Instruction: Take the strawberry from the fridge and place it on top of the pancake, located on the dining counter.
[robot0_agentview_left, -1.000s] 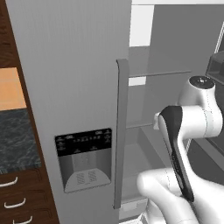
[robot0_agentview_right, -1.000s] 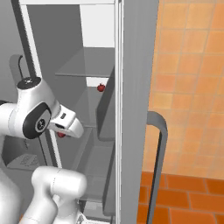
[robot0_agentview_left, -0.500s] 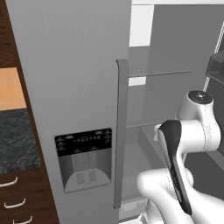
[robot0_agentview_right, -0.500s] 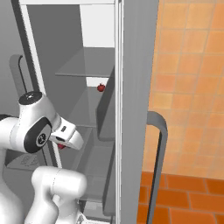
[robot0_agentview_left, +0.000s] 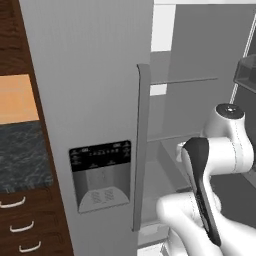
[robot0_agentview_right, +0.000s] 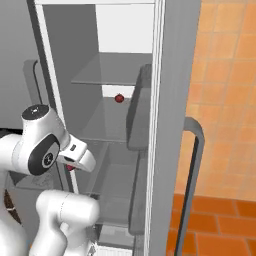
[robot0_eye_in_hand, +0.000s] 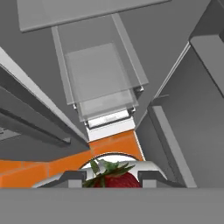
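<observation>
One glossy red strawberry (robot0_eye_in_hand: 114, 178), leafy-capped, seems clamped in the hand (robot0_eye_in_hand: 111, 176) before the smooth grey fridge (robot0_agentview_left: 95, 95).

We count 1 fridge (robot0_agentview_left: 90, 75), 2 doors. 2 long handles: 1 handle by the dispenser panel (robot0_agentview_left: 102, 172), 1 handle on the open door (robot0_agentview_right: 192, 185). 2 red fruits: 1 round fruit on a shelf, 1 strawberry (robot0_eye_in_hand: 114, 180) in hand view. 2 glass shelves (robot0_agentview_right: 112, 75) in right base view. 3 drawer pulls (robot0_agentview_left: 22, 227). 1 dispenser panel.
</observation>
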